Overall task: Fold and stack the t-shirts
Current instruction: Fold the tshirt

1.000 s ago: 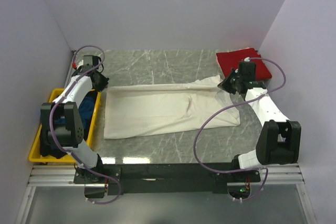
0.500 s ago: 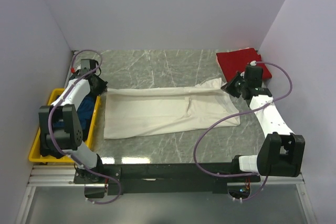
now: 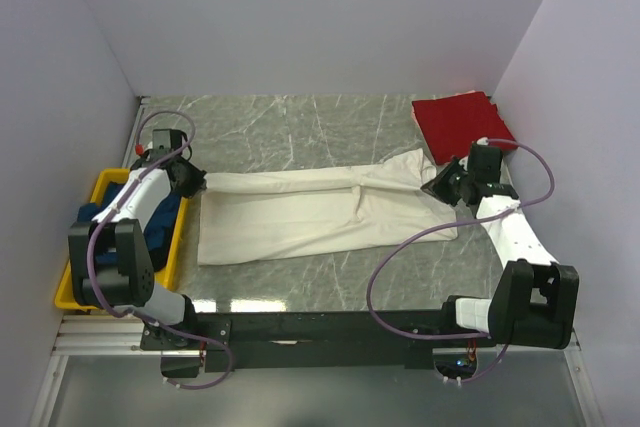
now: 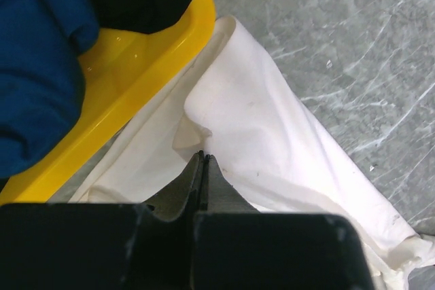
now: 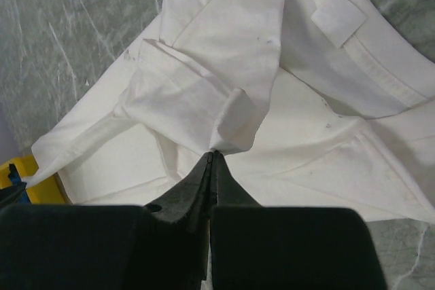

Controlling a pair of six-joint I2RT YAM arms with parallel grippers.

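Across the middle of the bench (image 3: 300, 127) we see the cream-white t-shirt (image 3: 290, 222) spread from the left edge toward the right edge. Its far side is pulled up into a narrow, taut band between our two grippers. Our left gripper (image 3: 197, 184) is clenched on a pinch of that cloth at the left edge, just beside the yellow tray (image 3: 68, 287). Our right gripper (image 3: 432, 187) is clenched on a bunched fold of the same shirt near the right edge, and in its wrist view the collar and label lie just past the fold.

The red t-shirt (image 3: 455, 119) lies flat in the far-right corner, near the right gripper. The dark blue t-shirt (image 3: 162, 219) is heaped in the tray, which sits against the left edge toward the near corner.

The bench top is grey-green stone with pale veins. Plain lilac walls (image 3: 300, 17) close it in on the left, far and right sides, and a black rail (image 3: 320, 327) along the near edge carries both arm bases.
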